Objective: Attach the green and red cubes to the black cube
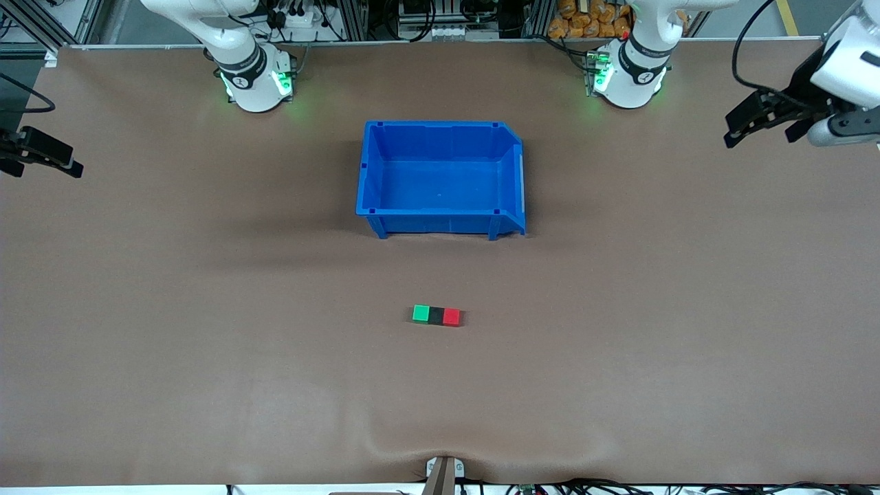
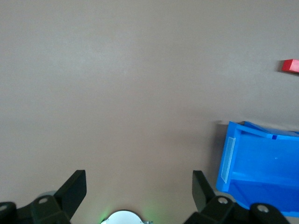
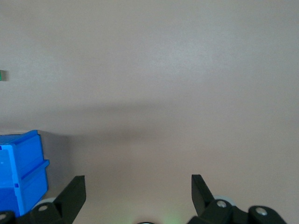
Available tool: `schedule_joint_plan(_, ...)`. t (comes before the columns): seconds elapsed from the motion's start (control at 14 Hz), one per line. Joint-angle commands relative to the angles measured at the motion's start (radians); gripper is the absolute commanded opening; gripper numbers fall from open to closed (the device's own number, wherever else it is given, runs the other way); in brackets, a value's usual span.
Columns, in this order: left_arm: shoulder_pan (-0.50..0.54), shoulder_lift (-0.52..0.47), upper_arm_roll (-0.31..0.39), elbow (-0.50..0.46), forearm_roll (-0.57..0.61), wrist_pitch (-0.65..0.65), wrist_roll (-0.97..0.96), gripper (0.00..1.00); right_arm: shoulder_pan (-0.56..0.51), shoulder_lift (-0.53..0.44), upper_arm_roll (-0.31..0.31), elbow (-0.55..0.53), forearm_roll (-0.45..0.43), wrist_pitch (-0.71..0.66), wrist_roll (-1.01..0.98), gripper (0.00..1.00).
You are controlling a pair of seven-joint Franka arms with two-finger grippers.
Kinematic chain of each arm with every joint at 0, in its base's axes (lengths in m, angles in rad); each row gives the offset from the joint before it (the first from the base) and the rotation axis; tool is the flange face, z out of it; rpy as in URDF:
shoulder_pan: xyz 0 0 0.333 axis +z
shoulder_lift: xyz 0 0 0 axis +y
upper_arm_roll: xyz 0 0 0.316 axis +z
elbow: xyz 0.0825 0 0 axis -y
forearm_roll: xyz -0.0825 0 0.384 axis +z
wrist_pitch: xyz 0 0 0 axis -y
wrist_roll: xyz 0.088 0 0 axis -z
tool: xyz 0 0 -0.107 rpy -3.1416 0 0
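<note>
Green cube (image 1: 420,314), black cube (image 1: 436,315), red cube (image 1: 451,316) joined in row; left tool (image 1: 763,124), right tool (image 1: 41,159) spread wide, right cropped.

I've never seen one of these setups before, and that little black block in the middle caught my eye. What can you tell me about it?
The black cube is small, plain and matte, the same size as its neighbours. It sits flat on the brown table, nearer to the front camera than the blue bin. It is the middle of a short row: the green cube presses against one side, the red cube against the other. No gripper touches it.
</note>
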Motion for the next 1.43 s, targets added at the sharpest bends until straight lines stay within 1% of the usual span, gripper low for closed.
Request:
schedule_joint_plan(0.0,0.006,0.021,0.002,0.029,0.019,-0.030,0.027,1.00,-0.020,0.011,0.006,0.019,-0.007,-0.005,0.013,1.00)
schedule_joint_plan(0.29,0.032,0.017,0.002,0.023,0.021,-0.031,0.099,1.00,-0.017,0.011,0.003,0.019,-0.007,-0.003,0.013,1.00)
schedule_joint_plan(0.64,0.035,0.039,0.002,0.035,0.019,-0.032,0.094,1.00,-0.005,0.011,0.006,0.025,0.007,-0.003,0.013,1.00)
schedule_joint_plan(0.86,0.035,0.054,0.002,0.065,0.018,-0.032,0.079,1.00,-0.006,0.014,0.006,0.025,0.007,0.000,0.013,1.00)
schedule_joint_plan(1.07,0.032,0.054,-0.007,0.070,0.019,-0.047,-0.016,1.00,-0.008,0.014,0.006,0.028,0.002,0.001,0.013,1.00)
schedule_joint_plan(1.36,0.032,0.054,-0.008,0.070,0.019,-0.059,-0.015,1.00,-0.005,0.016,0.006,0.039,0.004,0.000,0.013,1.00)
